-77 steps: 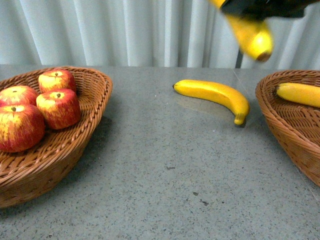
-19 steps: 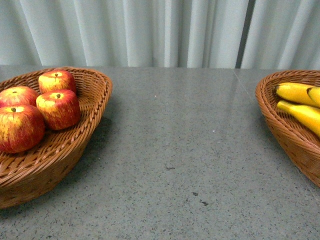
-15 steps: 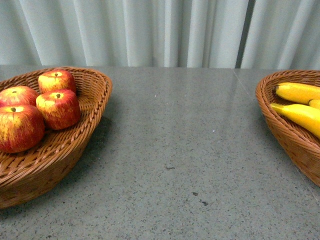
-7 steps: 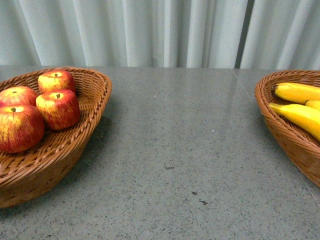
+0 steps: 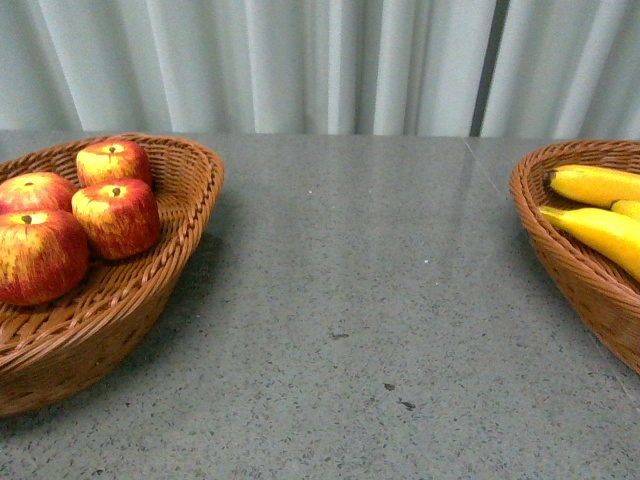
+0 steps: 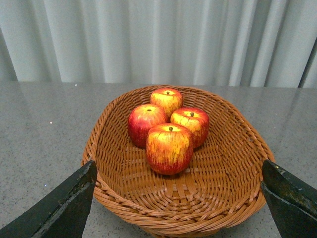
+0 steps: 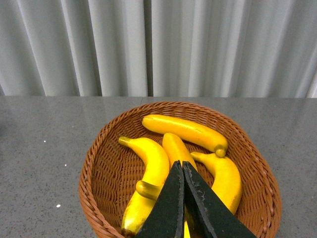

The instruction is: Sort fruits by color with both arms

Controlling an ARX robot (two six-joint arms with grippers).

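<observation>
The apples (image 6: 169, 129) look firm and smooth-skinned, probably light and a little slippery, with nothing fragile about them. Their round bodies would best be taken across the widest part, the jaws closing on opposite cheeks and clear of the stem dimple. The bananas (image 7: 181, 158) look stiff, glossy and long. A hold across the middle of the curve should keep one balanced, while a grip near a dark tip would likely let it swing.

There are four apples, clustered and touching in the left basket (image 5: 175, 255), as the left wrist view shows plainly. The front view shows all four too, one partly cut off at the left edge. There are five bananas in the right basket (image 7: 101, 163), lying at different angles. The front view shows only three of them, cut off at the right edge. The bench (image 5: 350, 300) between the two baskets carries no fruit, so the sorting looks finished.

The left gripper (image 6: 178, 198) has its jaws spread wide and empty, near the left basket's near rim. The right gripper (image 7: 183, 171) has its jaws pressed together with nothing between them, above the bananas.
</observation>
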